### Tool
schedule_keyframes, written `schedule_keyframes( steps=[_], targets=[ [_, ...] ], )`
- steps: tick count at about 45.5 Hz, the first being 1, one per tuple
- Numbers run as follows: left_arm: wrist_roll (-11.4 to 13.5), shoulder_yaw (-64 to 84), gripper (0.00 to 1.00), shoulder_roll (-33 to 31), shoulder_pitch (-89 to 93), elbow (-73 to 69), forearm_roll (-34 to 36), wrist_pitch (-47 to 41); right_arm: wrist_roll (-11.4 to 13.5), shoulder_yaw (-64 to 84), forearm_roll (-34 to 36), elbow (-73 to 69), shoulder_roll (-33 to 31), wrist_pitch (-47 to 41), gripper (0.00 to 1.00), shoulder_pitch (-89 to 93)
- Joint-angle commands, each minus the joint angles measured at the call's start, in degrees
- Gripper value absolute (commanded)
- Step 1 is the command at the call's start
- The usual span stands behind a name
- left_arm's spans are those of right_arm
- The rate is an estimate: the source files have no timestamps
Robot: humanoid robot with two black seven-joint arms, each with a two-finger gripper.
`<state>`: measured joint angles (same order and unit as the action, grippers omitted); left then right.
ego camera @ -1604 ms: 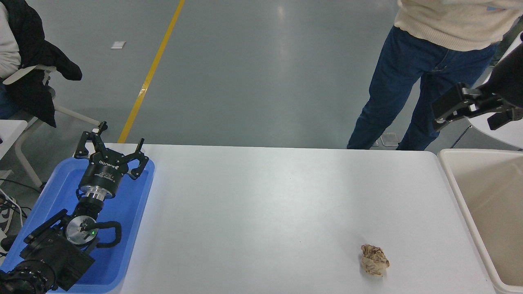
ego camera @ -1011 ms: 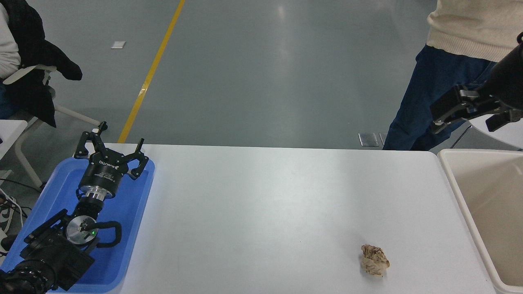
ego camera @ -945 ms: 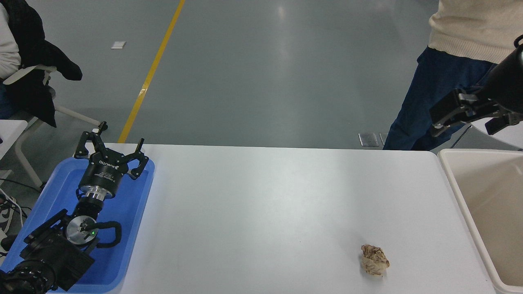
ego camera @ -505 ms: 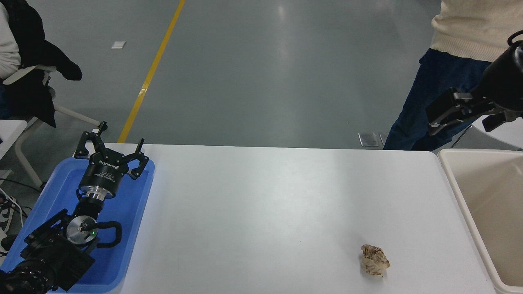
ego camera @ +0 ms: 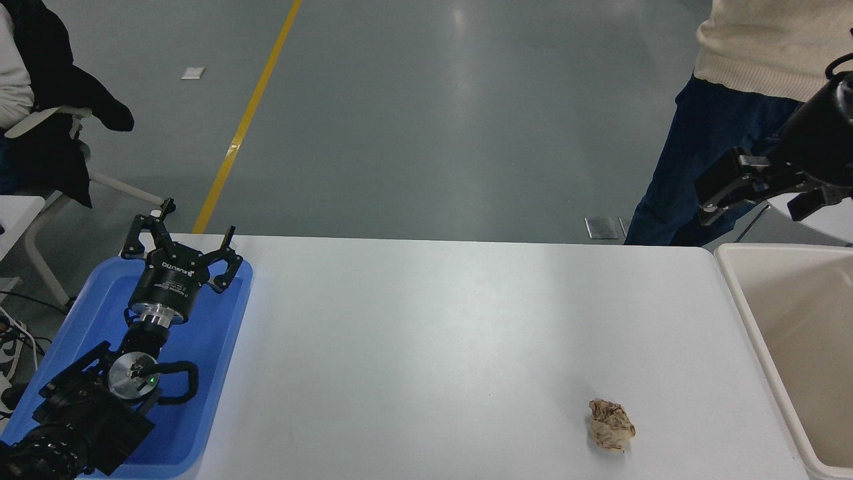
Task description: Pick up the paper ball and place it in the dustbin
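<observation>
The tan-brown crumpled paper ball [ego camera: 610,425] lies on the white table [ego camera: 426,347] near its front right. The cream-beige dustbin [ego camera: 742,298] stands off the table's right end, its inside looking bare. My right gripper [ego camera: 760,200] hangs open and empty in the air beyond the table's far right corner, above the dustbin's far rim and far behind the ball. My left gripper [ego camera: 183,248] is parked open over the blue tray at the lower left.
A shallow blue tray [ego camera: 223,347] sits on the table's left end under the left arm. A person in jeans and a cream sweater [ego camera: 693,153] stands at the far right corner, just behind my right gripper. A chair with a dark jacket [ego camera: 60,113] is at far left.
My right gripper has stayed almost in place while staying open. The person has stepped to the right. The paper ball and left arm have not moved.
</observation>
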<state>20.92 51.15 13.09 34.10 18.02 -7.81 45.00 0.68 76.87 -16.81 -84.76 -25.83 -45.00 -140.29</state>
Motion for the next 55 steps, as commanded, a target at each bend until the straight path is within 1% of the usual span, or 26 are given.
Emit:
schedule_keyframes(
  steps=[1, 13, 17, 22, 31, 34, 39, 49, 55],
  targets=[
    [0.0, 0.0, 1.0, 0.0, 0.0, -0.09, -0.01, 0.0, 0.02, -0.58, 0.55, 0.29, 0.43, 0.0, 1.0, 8.0],
    [0.0, 0.0, 1.0, 0.0, 0.09, 0.0, -0.01, 0.0, 0.02, -6.55, -0.15, 1.0, -1.15, 0.17, 1.0, 20.04],
    [0.0, 0.0, 1.0, 0.0, 0.0, 0.0, -0.01, 0.0, 0.11, -10.32, -0.32, 1.17, -2.38, 6.05, 1.0, 25.4],
    [0.0, 0.0, 1.0, 0.0, 0.0, 0.0, -0.01, 0.0, 0.37, -13.32, -0.85, 1.17, -2.3, 11.76, 1.0, 30.58],
    [0.0, 0.0, 1.0, 0.0, 0.0, 0.0, -0.01, 0.0, 0.29, -14.99, -3.75, 2.23, -2.03, 23.72, 0.98, 37.88],
    [0.0, 0.0, 1.0, -0.08, 0.0, 0.0, -0.01, 0.0, 0.29, -14.99, -3.93, 2.23, -1.77, 26.27, 0.98, 40.61],
    [0.0, 0.0, 1.0, -0.08, 0.09, 0.0, -0.01, 0.0, 0.29, -16.57, -5.07, 2.23, -1.07, 27.25, 0.98, 43.86],
    [0.0, 0.0, 1.0, -0.08, 0.0, 0.0, -0.01, 0.0, 0.29, -21.58, -5.07, 1.88, 0.69, 27.16, 0.98, 49.05],
    [0.0, 0.0, 1.0, -0.08, 0.0, 0.0, -0.01, 0.0, 0.29, -23.87, -5.07, 2.05, 0.69, 27.42, 0.99, 50.37]
  ],
)
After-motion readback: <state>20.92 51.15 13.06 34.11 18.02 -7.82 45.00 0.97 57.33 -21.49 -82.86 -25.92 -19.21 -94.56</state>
